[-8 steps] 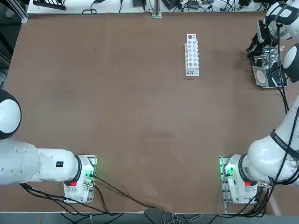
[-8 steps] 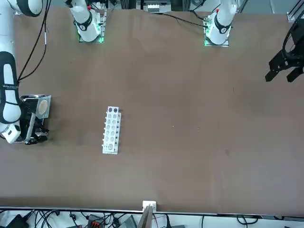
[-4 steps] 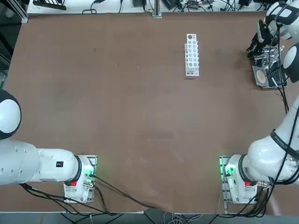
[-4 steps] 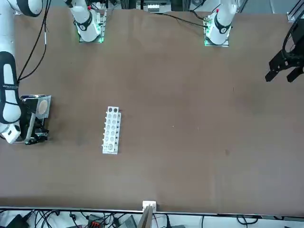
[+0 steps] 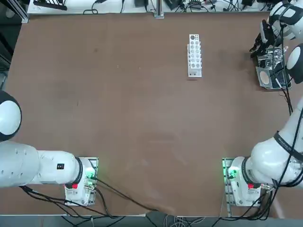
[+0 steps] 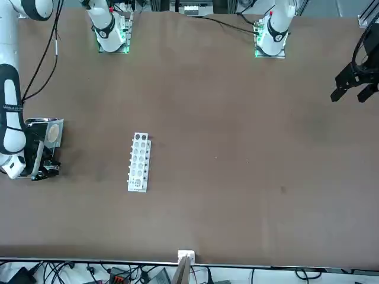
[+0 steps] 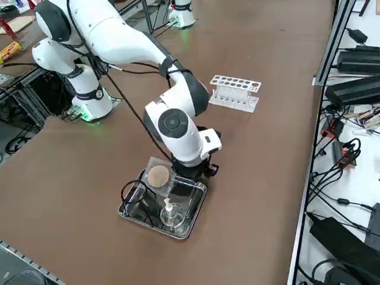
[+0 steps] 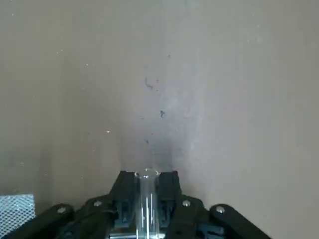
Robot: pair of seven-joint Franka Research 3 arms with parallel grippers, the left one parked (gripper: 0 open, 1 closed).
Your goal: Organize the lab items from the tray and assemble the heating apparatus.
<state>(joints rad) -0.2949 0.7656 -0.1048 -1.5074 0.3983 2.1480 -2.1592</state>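
The shiny tray lies at the table's right edge. It holds the grey mesh square with tan centre, the black wire tripod and the small clear burner. My right gripper reaches down at the tray's far end, its wrist hiding the fingers in the side view. In the wrist view a clear glass tube runs between the two black fingers, which press against both of its sides. A corner of the mesh shows beside them. From overhead the tray sits under the arm.
A white rack with rows of holes stands on the brown table left of the tray, also seen as rack. Cables and power strips lie beyond the table's far edge. The parked left gripper hangs at the other side.
The arm has barely shifted over the tray. No object on the table has moved.
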